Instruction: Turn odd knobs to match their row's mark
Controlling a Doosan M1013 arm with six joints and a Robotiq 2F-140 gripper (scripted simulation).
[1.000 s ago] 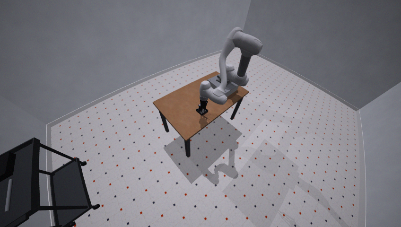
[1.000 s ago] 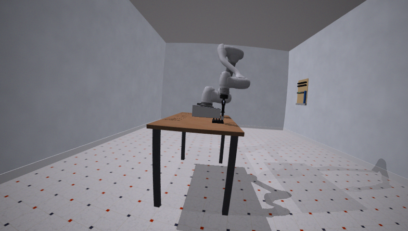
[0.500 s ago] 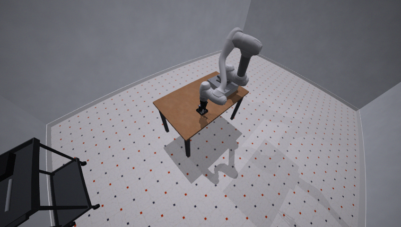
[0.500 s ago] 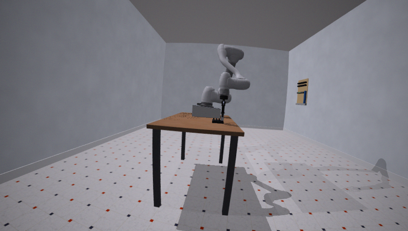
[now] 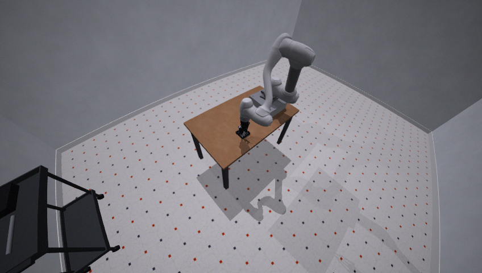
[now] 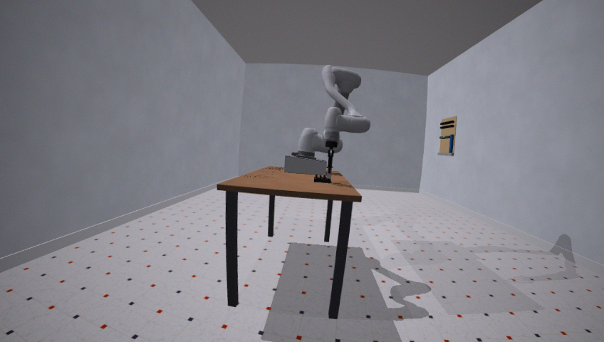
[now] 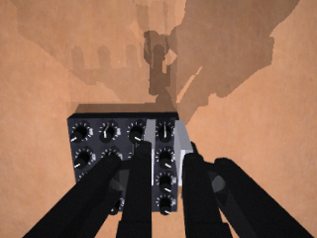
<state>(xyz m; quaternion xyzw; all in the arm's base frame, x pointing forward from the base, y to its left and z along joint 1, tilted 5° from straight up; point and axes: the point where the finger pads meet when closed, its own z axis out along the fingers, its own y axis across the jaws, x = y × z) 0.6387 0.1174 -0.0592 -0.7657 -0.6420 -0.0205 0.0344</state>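
Looks like at least one knob left: the fingers [image 5: 243, 129] [image 6: 329, 171] are narrowly apart around the upper-right knob [image 7: 164, 133], not clenched on it afaict. Its line points up while the rest of that right-hand column aim lower right. Knob box [image 5: 244, 136] [image 6: 321, 179] [image 7: 72, 121] sits lower centre in the wrist view. Other columns partly hidden, so can't count what's done. Labels unreadable, no brands visible.

Before me stands 1 brown table [image 5: 216, 125] [image 6: 292, 185] [image 7: 40, 164] on dark legs, 4 of them in my exterior view. On its top sits 1 dark knob box [image 5: 238, 134] [image 6: 320, 179] [image 7: 99, 145], near a long edge. My grey base block [image 5: 278, 110] [image 6: 304, 164] rests on it too.
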